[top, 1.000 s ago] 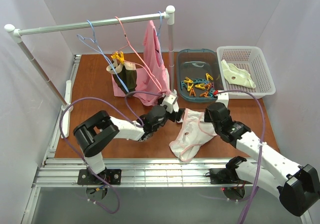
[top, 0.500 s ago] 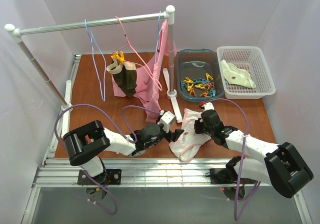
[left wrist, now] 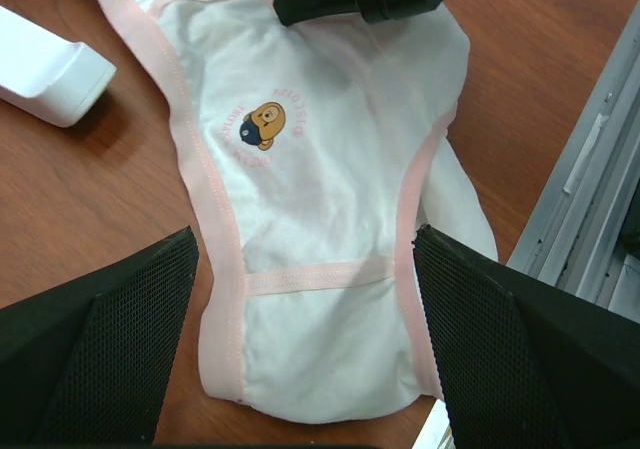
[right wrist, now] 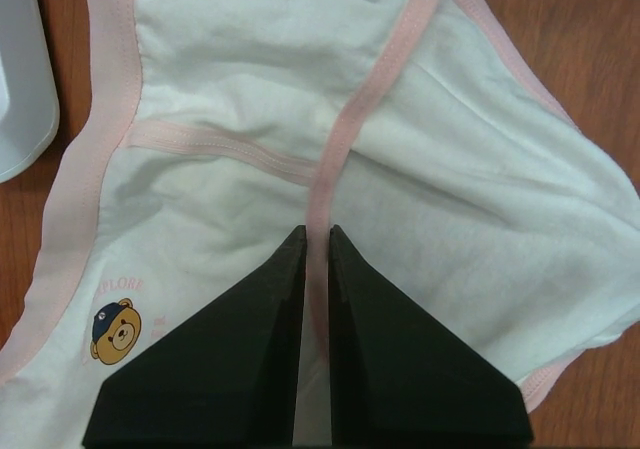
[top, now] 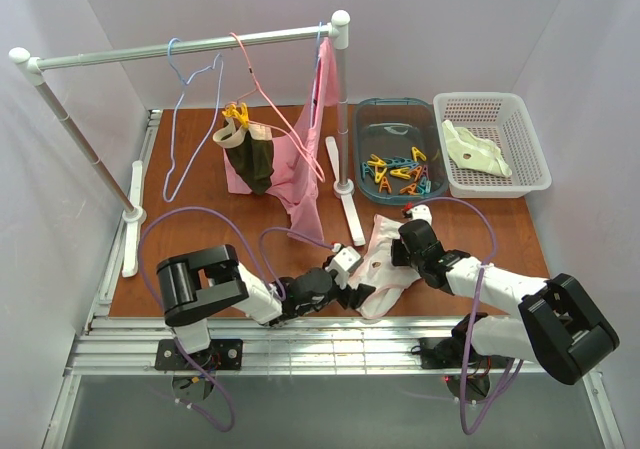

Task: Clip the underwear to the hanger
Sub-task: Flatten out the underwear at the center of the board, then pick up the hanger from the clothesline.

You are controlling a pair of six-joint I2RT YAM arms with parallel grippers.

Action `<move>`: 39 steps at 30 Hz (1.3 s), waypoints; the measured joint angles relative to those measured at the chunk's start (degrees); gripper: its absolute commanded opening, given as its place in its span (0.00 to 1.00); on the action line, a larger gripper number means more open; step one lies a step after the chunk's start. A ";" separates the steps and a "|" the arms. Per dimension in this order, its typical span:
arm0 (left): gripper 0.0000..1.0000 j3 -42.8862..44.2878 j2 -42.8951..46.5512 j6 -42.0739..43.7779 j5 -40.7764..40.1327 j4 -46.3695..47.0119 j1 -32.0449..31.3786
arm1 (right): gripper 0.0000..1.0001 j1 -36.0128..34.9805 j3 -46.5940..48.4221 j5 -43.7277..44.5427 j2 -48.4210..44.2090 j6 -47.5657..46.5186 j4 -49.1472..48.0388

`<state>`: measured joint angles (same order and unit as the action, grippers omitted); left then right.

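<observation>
The underwear (top: 385, 259) lies spread on the table (top: 515, 234), near its front edge. Your right gripper (right wrist: 317, 234) is clenched on a pink leg seam. Your left gripper (left wrist: 303, 237) stands wide, straddling the cloth and grasping nothing. Expect thin, light, limp fabric: take hold at the stitched edging, which should slip least.

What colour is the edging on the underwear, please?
Pale pink edging on the white underwear, clearest in the left wrist view.
</observation>
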<state>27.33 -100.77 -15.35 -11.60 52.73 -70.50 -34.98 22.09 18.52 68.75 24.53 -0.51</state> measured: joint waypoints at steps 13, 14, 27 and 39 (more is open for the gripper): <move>0.83 -15.17 26.29 -11.80 -20.20 -13.18 -0.13 | 0.77 0.11 4.74 -0.66 -5.86 -3.98 2.08; 0.83 -15.82 29.49 -13.81 -22.56 -16.63 -0.13 | 0.80 0.11 5.70 -0.63 -6.64 -4.42 2.23; 0.90 -20.72 54.66 -28.04 -29.75 -40.11 18.88 | 0.85 0.96 14.58 2.38 -9.51 -8.57 5.14; 0.90 -14.23 75.25 -20.57 -29.49 -52.19 35.12 | 0.85 7.85 16.02 -0.76 -9.14 -10.67 5.11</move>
<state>13.10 -25.52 -35.92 -41.08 0.54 -35.38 -27.14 38.11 17.76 59.61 13.87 4.60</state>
